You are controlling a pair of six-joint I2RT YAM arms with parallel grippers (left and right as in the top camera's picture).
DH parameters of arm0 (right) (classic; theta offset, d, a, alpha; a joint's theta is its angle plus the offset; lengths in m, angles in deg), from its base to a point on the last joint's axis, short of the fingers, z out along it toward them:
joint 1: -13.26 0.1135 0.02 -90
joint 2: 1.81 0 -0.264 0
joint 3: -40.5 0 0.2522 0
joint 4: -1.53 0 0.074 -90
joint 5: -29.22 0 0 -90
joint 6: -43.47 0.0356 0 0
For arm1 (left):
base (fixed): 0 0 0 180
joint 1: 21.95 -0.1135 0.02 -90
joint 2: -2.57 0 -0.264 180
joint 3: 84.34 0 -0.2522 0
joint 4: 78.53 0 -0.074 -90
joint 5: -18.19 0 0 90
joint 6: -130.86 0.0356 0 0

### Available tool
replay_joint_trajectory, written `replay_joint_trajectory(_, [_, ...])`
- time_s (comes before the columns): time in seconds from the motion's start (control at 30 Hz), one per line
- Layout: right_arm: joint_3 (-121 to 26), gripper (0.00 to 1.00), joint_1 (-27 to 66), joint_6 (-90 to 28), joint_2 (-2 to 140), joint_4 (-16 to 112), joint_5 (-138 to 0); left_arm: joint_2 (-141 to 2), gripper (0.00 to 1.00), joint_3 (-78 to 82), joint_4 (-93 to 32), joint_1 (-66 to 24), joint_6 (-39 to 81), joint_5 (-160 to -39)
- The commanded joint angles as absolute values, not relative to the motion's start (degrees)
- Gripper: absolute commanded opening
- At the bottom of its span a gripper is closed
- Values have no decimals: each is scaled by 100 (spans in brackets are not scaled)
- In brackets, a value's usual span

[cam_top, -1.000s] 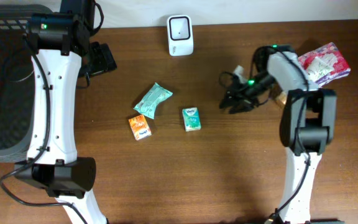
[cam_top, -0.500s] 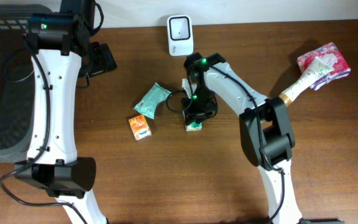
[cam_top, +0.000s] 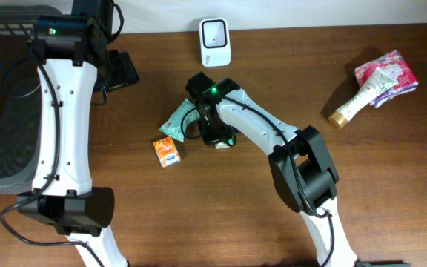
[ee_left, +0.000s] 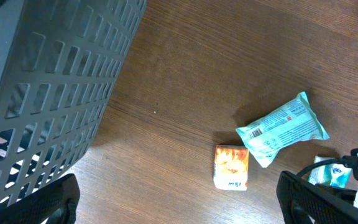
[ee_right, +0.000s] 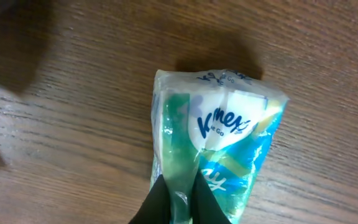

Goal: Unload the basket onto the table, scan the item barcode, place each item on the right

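Right pincer (ee_right: 182, 202) pinching tissue pack (ee_right: 219, 124) by near end; scanner (cam_top: 215, 41) directly beyond, right arm nearer; left pincer (ee_left: 179, 208) spread.

Light is even and fairly bright, from above. Shadows on the table (cam_top: 391, 185) are soft. The overhead view is sharp. The right wrist view shows the pack (ee_right: 222, 143) crisp, with dark shade upper left.

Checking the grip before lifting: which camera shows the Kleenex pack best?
Right wrist: the Kleenex pack fills the frame, right gripper pinching its lower end. Overhead, that gripper hides most of it; left wrist catches only a sliver at the frame edge.
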State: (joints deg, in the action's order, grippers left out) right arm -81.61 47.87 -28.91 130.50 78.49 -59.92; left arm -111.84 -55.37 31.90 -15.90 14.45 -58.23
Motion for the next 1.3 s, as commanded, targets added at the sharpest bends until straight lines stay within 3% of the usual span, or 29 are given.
replay_joint_trajectory(0.0, [-8065, 4, 4793, -2801, 12971, 7873, -6018, -11027, 99, -5601, 3194, -1573, 1439, -5760])
replay_joint_trajectory(0.07, [-8642, 4, 4415, -2847, 12969, 8419, -6704, -11029, 99, -5601, 3194, -1573, 1439, -5760])
replay_joint_trajectory(0.17, [-9252, 4, 3475, -4141, 12969, 8787, -9598, -11029, 99, -5601, 3196, -1571, 1439, -5762])
replay_joint_trajectory(0.33, [-7820, 4, 2428, -5037, 12982, 8503, -11515, -11029, 99, -5601, 3194, -1571, 1439, -5762])
replay_joint_trajectory(0.4, [-6902, 4, 2114, -4810, 12982, 7915, -11594, -11029, 99, -5601, 3194, -1573, 1439, -5762])
replay_joint_trajectory(0.5, [-6701, 4, 1414, -4757, 12969, 7880, -11006, -11029, 99, -5601, 3194, -1573, 1436, -5760])
replay_joint_trajectory(0.63, [-7340, 20, 691, -5039, 12969, 8911, -10332, -11029, 99, -5601, 3196, -1573, 1439, -5760])
replay_joint_trajectory(0.77, [-7864, 44, 826, -5391, 12969, 9539, -10332, -11029, 99, -5601, 3196, -1573, 1439, -5760])
replay_joint_trajectory(0.9, [-7794, 49, 1550, -5092, 12980, 8695, -9572, -11029, 99, -5601, 3194, -1573, 1436, -5760])
replay_joint_trajectory(1.07, [-7471, 48, 2171, -4880, 12980, 8035, -8811, -11029, 99, -5601, 3194, -1573, 1439, -5760])
replay_joint_trajectory(1.17, [-7318, 16, 2223, -4705, 12980, 7995, -8842, -11029, 99, -5601, 3194, -1571, 1439, -5760])
replay_joint_trajectory(1.27, [-7318, 12, 2221, -4709, 12980, 8017, -9255, -11029, 99, -5601, 3194, -1573, 1439, -5760])
